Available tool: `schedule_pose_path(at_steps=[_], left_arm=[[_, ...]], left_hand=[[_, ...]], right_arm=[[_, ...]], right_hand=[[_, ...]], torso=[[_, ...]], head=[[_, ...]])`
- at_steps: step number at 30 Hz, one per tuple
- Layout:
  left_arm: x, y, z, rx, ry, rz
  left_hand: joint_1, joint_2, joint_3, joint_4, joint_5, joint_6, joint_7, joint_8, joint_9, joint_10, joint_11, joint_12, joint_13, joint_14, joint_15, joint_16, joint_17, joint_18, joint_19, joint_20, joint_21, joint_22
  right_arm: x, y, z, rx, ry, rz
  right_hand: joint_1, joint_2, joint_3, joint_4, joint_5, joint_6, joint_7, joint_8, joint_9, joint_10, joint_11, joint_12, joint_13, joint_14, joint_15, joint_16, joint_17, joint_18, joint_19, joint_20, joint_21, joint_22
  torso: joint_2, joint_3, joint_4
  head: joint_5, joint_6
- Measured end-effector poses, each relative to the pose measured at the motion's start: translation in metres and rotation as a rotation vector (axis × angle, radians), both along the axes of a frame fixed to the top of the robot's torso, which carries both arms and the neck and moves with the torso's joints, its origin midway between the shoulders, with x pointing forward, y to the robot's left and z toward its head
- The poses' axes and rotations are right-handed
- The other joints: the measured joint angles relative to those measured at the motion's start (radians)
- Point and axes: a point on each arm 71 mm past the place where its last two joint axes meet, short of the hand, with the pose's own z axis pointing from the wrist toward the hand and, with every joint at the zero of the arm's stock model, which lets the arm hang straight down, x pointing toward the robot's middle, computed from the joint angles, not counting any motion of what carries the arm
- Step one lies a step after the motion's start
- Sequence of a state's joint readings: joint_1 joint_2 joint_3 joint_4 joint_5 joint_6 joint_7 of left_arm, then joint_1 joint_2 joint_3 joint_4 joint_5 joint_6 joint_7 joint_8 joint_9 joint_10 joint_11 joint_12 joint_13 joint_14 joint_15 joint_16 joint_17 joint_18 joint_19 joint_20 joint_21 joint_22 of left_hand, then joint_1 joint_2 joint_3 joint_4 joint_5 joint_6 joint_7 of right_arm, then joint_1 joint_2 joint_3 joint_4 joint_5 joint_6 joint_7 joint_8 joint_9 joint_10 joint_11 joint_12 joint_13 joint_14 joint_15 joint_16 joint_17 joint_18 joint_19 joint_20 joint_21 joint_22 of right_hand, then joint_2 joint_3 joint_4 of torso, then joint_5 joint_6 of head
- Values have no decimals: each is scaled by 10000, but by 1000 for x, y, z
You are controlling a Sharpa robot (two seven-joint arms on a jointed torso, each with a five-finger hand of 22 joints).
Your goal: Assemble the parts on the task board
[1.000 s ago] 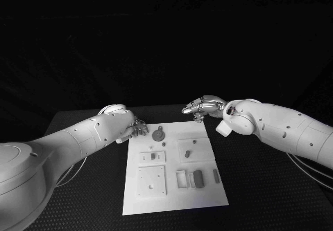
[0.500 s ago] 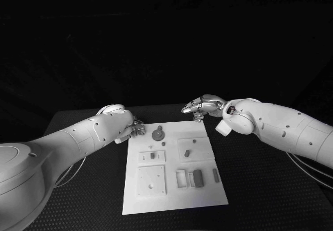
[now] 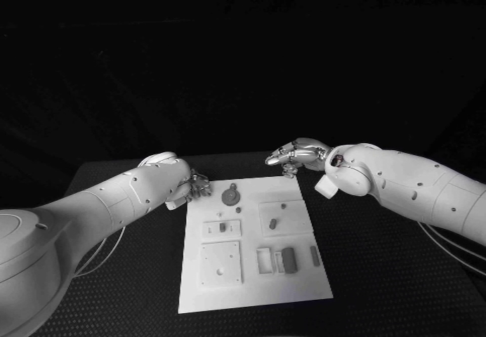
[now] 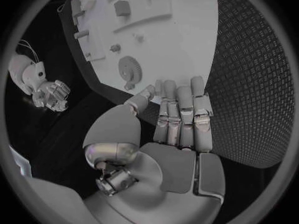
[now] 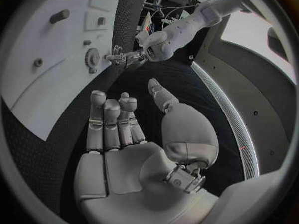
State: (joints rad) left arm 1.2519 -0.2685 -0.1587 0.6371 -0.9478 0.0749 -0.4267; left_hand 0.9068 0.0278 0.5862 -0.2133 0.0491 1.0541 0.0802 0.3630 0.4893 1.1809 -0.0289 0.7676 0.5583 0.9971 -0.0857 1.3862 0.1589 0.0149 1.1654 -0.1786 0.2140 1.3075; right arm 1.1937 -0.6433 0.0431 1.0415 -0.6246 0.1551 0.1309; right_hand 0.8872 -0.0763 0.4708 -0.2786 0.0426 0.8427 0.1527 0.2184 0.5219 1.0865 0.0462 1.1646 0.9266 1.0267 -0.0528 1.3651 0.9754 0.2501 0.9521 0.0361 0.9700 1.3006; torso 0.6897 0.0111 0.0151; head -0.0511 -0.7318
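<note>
Judging from how things lie, the assembly looks barely begun: the black surface (image 3: 385, 281) carries the white task board (image 3: 304, 281) with its pieces spread out flat or sitting in their own spots, and neither hand has one. The left hand (image 3: 195, 188) hangs just beside the board's far left corner with its fingers (image 4: 181, 115) extended side by side and nothing between them; the right hand (image 3: 291, 159) hovers over the board's far edge, fingers (image 5: 112, 119) loosely curled but apart, palm bare. Nearest the left hand's fingertips lies a round toothed gear (image 3: 231, 195), flat on the board, with a small dark stud (image 3: 238, 208) just nearer me than it. Farther from both hands come raised square plates: one with a dark oblong peg (image 3: 273, 224) standing upright on it, below the right hand, and one with a short upright piece (image 3: 222, 227) in its middle. Farthest from the hands, at the board's near end, a larger blank plate (image 3: 221, 263) sits beside a row of slim parts, among them a dark bar (image 3: 289, 259) and a thin strip (image 3: 315, 257). Which of these are already seated I cannot tell. Nothing blocks the way to the gear; the left hand's reach is open, though its own arm crowds that corner of the board.
</note>
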Motion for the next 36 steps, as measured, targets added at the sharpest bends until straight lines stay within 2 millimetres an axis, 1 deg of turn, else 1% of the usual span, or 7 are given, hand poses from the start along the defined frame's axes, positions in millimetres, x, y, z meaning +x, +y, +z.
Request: schedule_pose_path(at_steps=[7, 12, 16, 22, 28, 34, 36], left_arm=[[-4, 11, 1, -653, 34, 321], [-9, 16, 13, -1267, -107, 328], [-17, 24, 27, -1777, -297, 321], [-34, 30, 30, -2207, -362, 331], [-56, 31, 28, -2400, -334, 370], [-83, 26, 12, -1916, -328, 204], [-87, 26, 9, -1853, -376, 246]], left_hand=[[110, 104, 80, -27, -60, 57, -15, 0, 26, 56, 19, 58, 13, 18, -16, 39, 0, -1, 36, -35, 77, -1], [132, 105, 142, -88, -16, 110, -42, 67, 33, 62, 12, 58, 20, 87, -25, 39, 1, -2, 57, -53, 78, -1], [132, 105, 144, -91, 2, 141, -72, 80, 62, 75, -1, 58, 23, 94, -22, 39, 1, -1, 76, -69, 102, -1], [132, 105, 191, -139, 1, 200, -84, 80, 63, 113, 34, 58, 22, 144, -68, 38, 1, -1, 109, -73, 116, -2], [132, 105, 230, -129, 1, 218, -78, 78, 62, 114, 33, 58, 21, 188, -81, 53, 2, -2, 126, -90, 154, -2], [131, 105, 261, -151, 0, 306, -156, 117, 34, 183, 33, 58, 21, 275, -92, 73, 2, -2, 248, -141, 231, -2], [131, 105, 267, -145, 0, 335, -127, 118, 33, 183, 33, 58, 20, 289, -104, 73, 2, -2, 249, -142, 232, -2]], right_arm=[[0, -3, 0, -23, 2, -51], [-1, -7, 0, -46, 4, -105], [-1, -11, 0, -73, 8, -161], [-2, -12, 1, -77, 8, -163], [-2, -14, 1, -84, 6, -178], [-2, -17, 1, -110, 7, -244], [-2, -17, 1, -110, 9, -245]], right_hand=[[0, 0, 0, 0, 0, 0, 0, 0, 0, 1, 1, 0, 0, -1, 1, 0, 1, 0, 0, 0, 0, 0], [0, 0, 0, 0, 0, 0, 0, 0, 0, 1, 1, 0, 0, -10, -8, 0, 1, 0, 0, 0, 0, 0], [0, 0, 0, 0, 0, 0, 0, 0, 0, 2, 1, 0, 1, -39, -14, 0, 1, 0, 0, 0, 0, 0], [0, 0, 0, 0, 0, 0, 0, 0, 0, 2, 1, 0, 1, -39, -14, 0, 2, 0, 0, 0, 0, 0], [0, 0, 0, 0, 0, 0, 0, 0, 0, 4, 1, 5, 0, -37, -11, 0, 2, 0, 0, 0, 0, 0], [0, 0, 0, 0, 0, 0, 0, 0, 0, 5, 1, 40, -8, -35, -10, 0, 2, 0, 0, 0, 0, 0], [0, 0, 0, 0, 0, 0, 0, 0, 0, 5, 0, 40, -8, -36, -9, 0, 3, 0, 0, 0, 0, 0]], torso=[[-12, -1, 19], [-33, 0, 38], [-72, 4, 82], [-142, 16, 158], [-201, 35, 204], [-231, 40, 238], [-239, 40, 244]], head=[[-13, -10], [-14, -5], [-28, -50], [-49, -102], [-80, -149], [-77, -180], [-58, -186]])
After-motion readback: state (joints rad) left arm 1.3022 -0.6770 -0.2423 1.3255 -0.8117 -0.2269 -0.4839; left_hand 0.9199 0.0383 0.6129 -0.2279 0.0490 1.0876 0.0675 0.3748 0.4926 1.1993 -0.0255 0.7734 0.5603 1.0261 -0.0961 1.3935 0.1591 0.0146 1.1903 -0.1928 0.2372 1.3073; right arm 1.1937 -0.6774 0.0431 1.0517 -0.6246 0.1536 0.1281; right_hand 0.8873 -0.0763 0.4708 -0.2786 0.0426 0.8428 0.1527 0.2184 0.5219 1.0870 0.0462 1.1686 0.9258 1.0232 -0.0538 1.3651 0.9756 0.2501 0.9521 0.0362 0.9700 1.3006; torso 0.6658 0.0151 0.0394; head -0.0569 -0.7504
